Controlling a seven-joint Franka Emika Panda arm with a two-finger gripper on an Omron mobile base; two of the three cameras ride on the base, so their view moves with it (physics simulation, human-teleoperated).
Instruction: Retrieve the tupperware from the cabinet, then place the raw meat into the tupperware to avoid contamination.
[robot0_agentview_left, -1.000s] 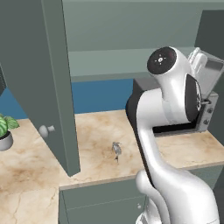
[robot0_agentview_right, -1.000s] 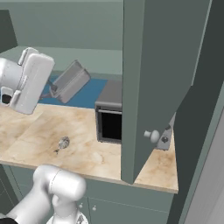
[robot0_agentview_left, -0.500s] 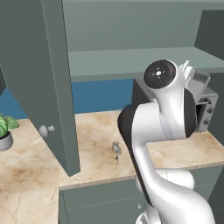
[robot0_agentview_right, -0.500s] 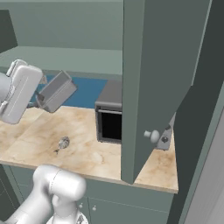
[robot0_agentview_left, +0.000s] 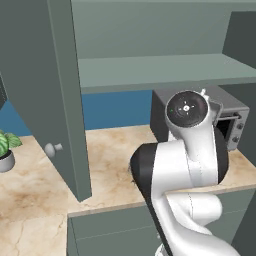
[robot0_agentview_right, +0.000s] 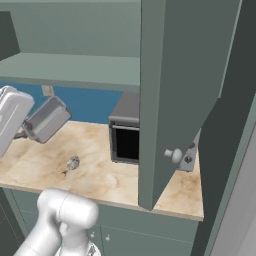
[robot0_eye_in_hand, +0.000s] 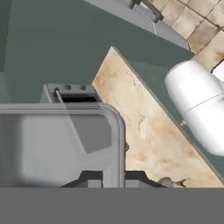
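Observation:
My gripper (robot0_agentview_right: 25, 131) is shut on the tupperware (robot0_agentview_right: 47, 119), a pale grey translucent box that hangs tilted above the left part of the counter. In the hand view the tupperware (robot0_eye_in_hand: 57, 144) spreads across the left, with my gripper (robot0_eye_in_hand: 113, 179) clamped over its rim. The raw meat (robot0_agentview_right: 73, 162), a small grey-whitish lump, lies on the counter below and to the right of the box; in the hand view the raw meat (robot0_eye_in_hand: 168, 182) sits near the bottom edge. The cabinet (robot0_agentview_left: 150, 70) stands open above, its shelf (robot0_agentview_right: 75, 67) bare.
A dark grey microwave (robot0_agentview_right: 127, 135) stands on the marble counter (robot0_agentview_right: 105, 177) right of the meat. An open cabinet door (robot0_agentview_right: 175, 100) with a round knob hangs over the counter's right part, and another door (robot0_agentview_left: 55, 100) over its left. A potted plant (robot0_agentview_left: 6, 147) sits far left.
The arm has swung the tupperware down and to the left in the right base view, from near shelf height toward the counter. The meat has not moved.

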